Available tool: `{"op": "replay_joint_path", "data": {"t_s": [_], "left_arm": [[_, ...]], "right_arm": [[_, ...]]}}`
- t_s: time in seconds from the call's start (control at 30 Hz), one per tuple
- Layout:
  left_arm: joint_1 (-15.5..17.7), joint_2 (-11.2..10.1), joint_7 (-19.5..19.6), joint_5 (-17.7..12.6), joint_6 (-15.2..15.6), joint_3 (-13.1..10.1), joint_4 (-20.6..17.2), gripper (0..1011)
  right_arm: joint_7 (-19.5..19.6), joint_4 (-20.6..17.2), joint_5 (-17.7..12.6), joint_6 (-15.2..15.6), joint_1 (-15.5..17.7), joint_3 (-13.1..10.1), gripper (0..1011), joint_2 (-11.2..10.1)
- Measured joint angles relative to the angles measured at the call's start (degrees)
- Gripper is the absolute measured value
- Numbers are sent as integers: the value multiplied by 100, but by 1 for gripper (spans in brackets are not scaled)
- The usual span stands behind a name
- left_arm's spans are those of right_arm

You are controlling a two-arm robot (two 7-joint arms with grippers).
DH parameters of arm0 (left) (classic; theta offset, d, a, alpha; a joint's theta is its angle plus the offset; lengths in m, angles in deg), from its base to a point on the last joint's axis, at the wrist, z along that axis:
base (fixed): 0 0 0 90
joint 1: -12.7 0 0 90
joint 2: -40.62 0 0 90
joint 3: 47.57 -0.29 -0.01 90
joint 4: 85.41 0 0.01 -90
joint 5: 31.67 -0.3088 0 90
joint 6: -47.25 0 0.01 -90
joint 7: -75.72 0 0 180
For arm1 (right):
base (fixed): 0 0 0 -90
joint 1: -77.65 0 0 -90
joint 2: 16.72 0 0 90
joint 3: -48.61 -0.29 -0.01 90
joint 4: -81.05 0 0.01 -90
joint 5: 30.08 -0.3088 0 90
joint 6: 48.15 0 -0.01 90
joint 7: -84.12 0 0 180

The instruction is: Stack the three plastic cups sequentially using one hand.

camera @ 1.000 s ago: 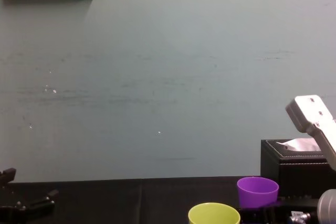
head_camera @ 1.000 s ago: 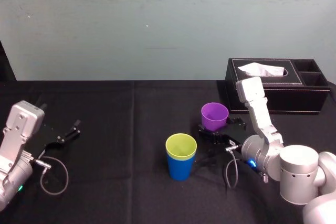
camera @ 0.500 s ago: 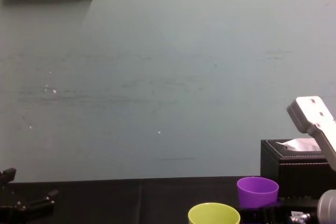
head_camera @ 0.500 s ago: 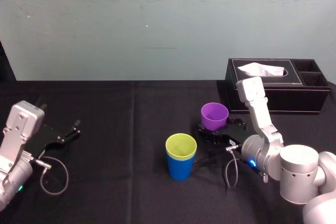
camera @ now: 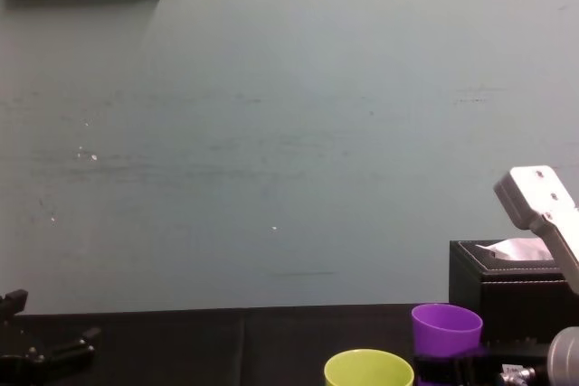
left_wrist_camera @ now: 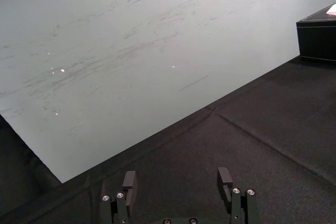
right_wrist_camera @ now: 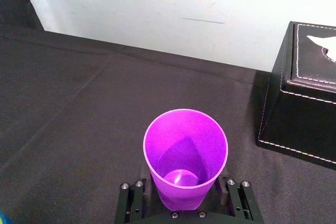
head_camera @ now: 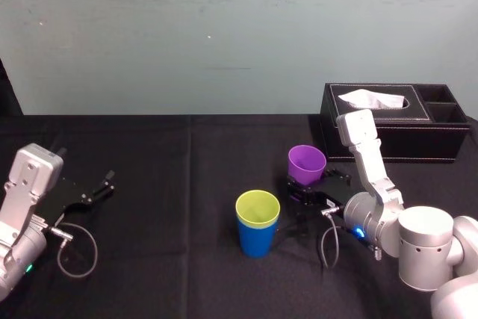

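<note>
We see the right gripper (head_camera: 312,186) low over the black surface (head_camera: 172,184), on the robot's right side, in front of the black tissue box (head_camera: 396,121). Its fingers (right_wrist_camera: 224,188) are closed on the purple cup (right_wrist_camera: 185,150), 1 on each side, near the cup's bottom. The cup stands upright with its open mouth up, and we can look down into it. It has nothing in it. We cannot tell if its bottom touches the surface or hangs just above it. The tissue box is near the cup, at the far right of the surface, and does not touch it. A white tissue sticks out of the top of the box.

The other 2 cups are already together. The yellow-green cup (head_camera: 258,208) sits inside the blue cup (head_camera: 258,240), so just its rim pokes out on top. This pair stands upright near the middle of the surface, closer to the robot than the purple cup and a bit to its left. The pair and the purple cup are near each other but apart.

The left gripper (head_camera: 107,184) rests far off on the robot's left side, well apart from all 3 cups. Its fingers (left_wrist_camera: 224,178) are spread wide and hold nothing. A thin cable (head_camera: 75,252) loops on the surface beside that arm.

Behind the surface is a pale green wall (camera: 289,133).
</note>
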Motion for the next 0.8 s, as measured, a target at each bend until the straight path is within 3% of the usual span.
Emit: {"op": "replay_joint_path", "data": {"t_s": [0.33, 0.6, 0.8], "left_arm": [[0, 0, 0, 0, 0, 0, 0, 1000], [0, 0, 0, 0, 0, 0, 0, 1000], [0, 0, 0, 0, 0, 0, 0, 1000]], "right_arm": [[2, -125, 81, 17, 31, 67, 707, -49], [-52, -685, 263, 222, 136, 194, 707, -236], [-248, -1484, 276, 614, 288, 193, 707, -447]]}}
